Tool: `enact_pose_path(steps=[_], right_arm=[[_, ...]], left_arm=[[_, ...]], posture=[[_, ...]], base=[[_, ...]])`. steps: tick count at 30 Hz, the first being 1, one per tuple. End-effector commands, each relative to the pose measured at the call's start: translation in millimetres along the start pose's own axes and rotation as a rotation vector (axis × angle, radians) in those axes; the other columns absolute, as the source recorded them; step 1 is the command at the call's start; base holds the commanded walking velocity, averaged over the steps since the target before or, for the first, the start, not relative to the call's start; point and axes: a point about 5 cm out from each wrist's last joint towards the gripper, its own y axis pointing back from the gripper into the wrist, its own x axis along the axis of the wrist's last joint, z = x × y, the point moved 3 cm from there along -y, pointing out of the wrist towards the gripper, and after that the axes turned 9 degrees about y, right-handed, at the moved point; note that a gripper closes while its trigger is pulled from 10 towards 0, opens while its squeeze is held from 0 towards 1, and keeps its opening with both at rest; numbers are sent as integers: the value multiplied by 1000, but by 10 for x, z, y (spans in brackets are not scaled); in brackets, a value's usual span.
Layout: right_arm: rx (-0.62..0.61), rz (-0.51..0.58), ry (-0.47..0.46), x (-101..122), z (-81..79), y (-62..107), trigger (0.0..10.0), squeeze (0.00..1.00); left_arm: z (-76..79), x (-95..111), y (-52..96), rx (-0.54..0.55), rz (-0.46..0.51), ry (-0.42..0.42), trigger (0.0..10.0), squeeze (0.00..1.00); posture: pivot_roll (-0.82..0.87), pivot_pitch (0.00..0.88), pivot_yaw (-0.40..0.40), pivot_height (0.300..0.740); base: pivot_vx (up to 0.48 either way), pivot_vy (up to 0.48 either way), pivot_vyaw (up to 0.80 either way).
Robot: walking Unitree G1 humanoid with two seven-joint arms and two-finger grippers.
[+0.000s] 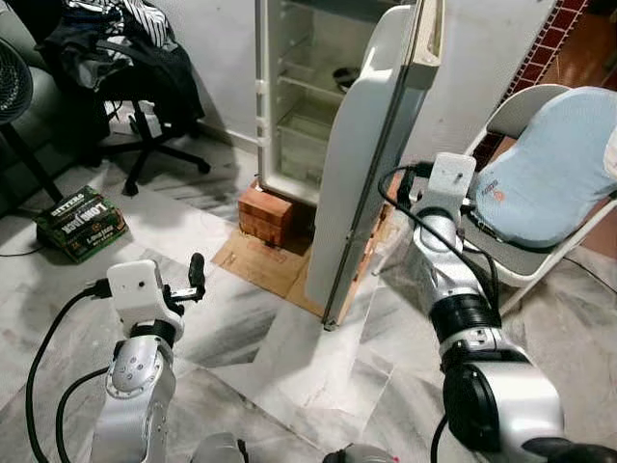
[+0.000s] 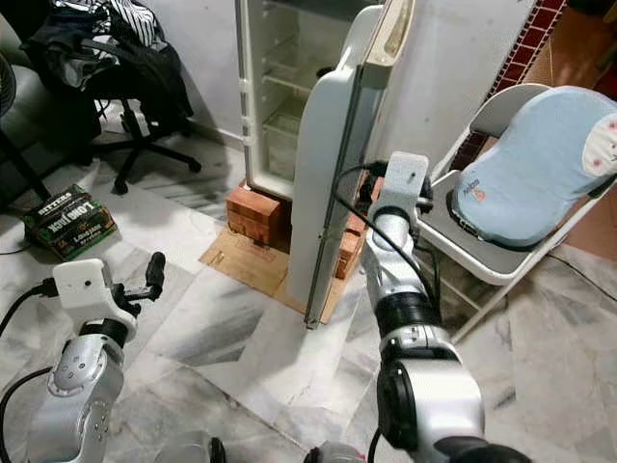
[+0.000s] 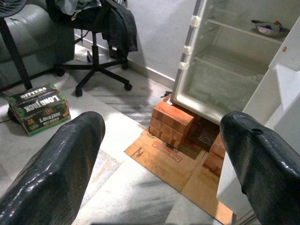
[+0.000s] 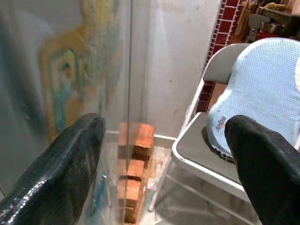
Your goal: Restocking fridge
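Standing open on bricks [image 1: 265, 214], the fridge [image 1: 299, 96] has its door [image 1: 371, 164] near the folding chair [image 1: 540, 183]. Left wrist view: left end effector [image 3: 159, 154] is gaping wide, empty. Right wrist view: right end effector [image 4: 164, 159] is spreading wide beside the door, empty.

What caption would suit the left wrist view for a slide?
Open left hand faces the open fridge raised on bricks, cardboard below.

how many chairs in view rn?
2. A black office chair draped with dark clothes stands left of the open fridge; a grey folding chair holding a light blue cushion stands right of the fridge door. Others may be out of frame.
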Motion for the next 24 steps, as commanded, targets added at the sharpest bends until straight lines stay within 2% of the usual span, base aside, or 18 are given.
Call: enact_pose_path(steps=[1,4,5,6,8,9,10,11,12,13,16,19,20,21,24], right_arm=[[-1,-26,-37,-2,-57,-5,10000,0],[56,-31,-118,69,-217,11,10000,0],[90,-33,-154,101,-298,26,10000,0],[149,-39,-210,158,-448,61,10000,0],[180,-42,-238,184,-522,82,10000,0],[292,-63,-309,237,-738,155,10000,0],[365,-58,-352,296,-868,215,10000,0],[365,-58,-352,296,-868,215,10000,0],[521,-34,-414,417,-1098,353,10000,0],[586,-16,-408,451,-1192,429,10000,0],[573,-1,-363,422,-1177,431,10000,0],[447,-30,-276,187,-922,296,10000,0],[447,-30,-276,187,-922,296,10000,0],[370,-37,-235,77,-699,206,10000,0],[323,-35,-198,-22,-461,148,10000,0]], left_arm=[[10,23,-5,2,1,-11,10000,0],[12,24,-7,2,2,-12,10000,0],[14,24,-7,1,2,-12,10000,0],[18,25,-8,0,2,-13,10000,0],[18,25,-8,-1,2,-13,10000,0],[21,27,-12,-2,3,-13,10000,0],[23,28,-15,-3,3,-13,10000,0],[23,28,-15,-3,3,-13,10000,0],[29,28,-18,-4,2,-13,10000,0],[30,24,-18,-4,1,-12,10000,0],[32,19,-18,-3,0,-12,10000,0],[38,4,-17,3,-4,-13,10000,0],[38,4,-17,3,-4,-13,10000,0],[28,1,-18,13,-5,-13,10000,0],[14,-3,-17,21,-5,-12,10000,0]], posture=[[101,21,-70,740],[101,21,-70,740],[101,21,-70,740],[101,21,-70,740],[101,21,-70,740],[101,22,-69,740],[101,22,-69,740],[101,22,-69,740],[100,22,-70,740],[100,22,-70,740],[96,23,-72,740],[96,25,-74,740],[96,25,-74,740],[96,26,-75,740],[90,27,-75,740]], base=[[0,0,0],[0,0,0],[0,0,0],[0,0,0],[0,0,0],[0,0,0],[0,0,0],[0,0,0],[0,0,0],[0,0,0],[0,0,0],[0,0,0],[0,0,0],[0,0,0],[0,0,0]])
